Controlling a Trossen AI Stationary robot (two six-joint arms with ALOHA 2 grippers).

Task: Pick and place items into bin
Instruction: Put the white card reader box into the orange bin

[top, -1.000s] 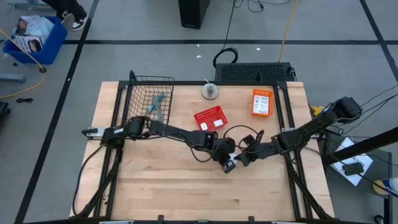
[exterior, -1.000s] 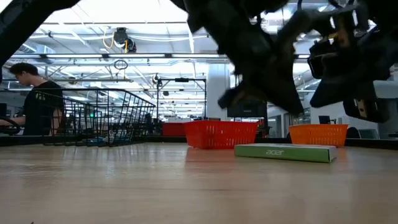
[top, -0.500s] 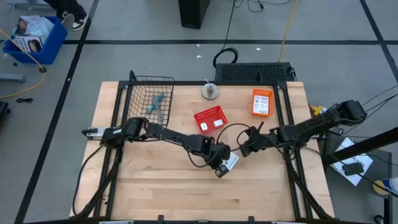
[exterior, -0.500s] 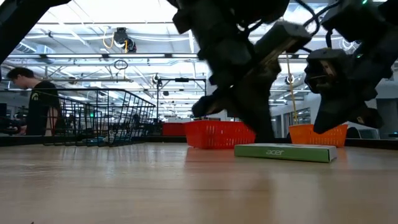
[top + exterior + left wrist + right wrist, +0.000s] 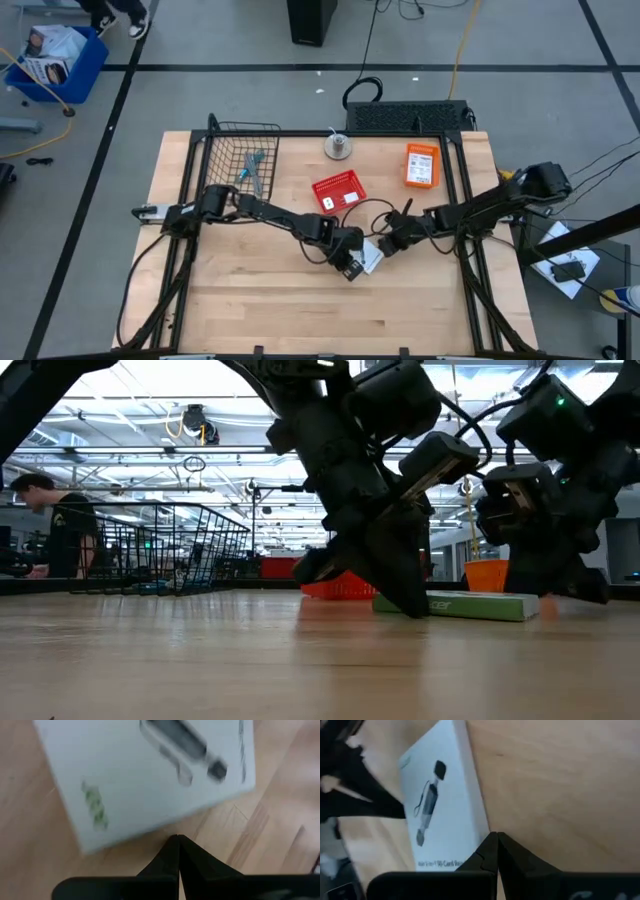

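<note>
Flat white box lies mid-table, flush on the wood, between my left gripper and right gripper. Both have fingertips pressed together, holding nothing. Likely light, stiff cardboard, slick; best pinched across an edge. Its print blurs in the wrist views; the wire basket sits well apart.
</note>
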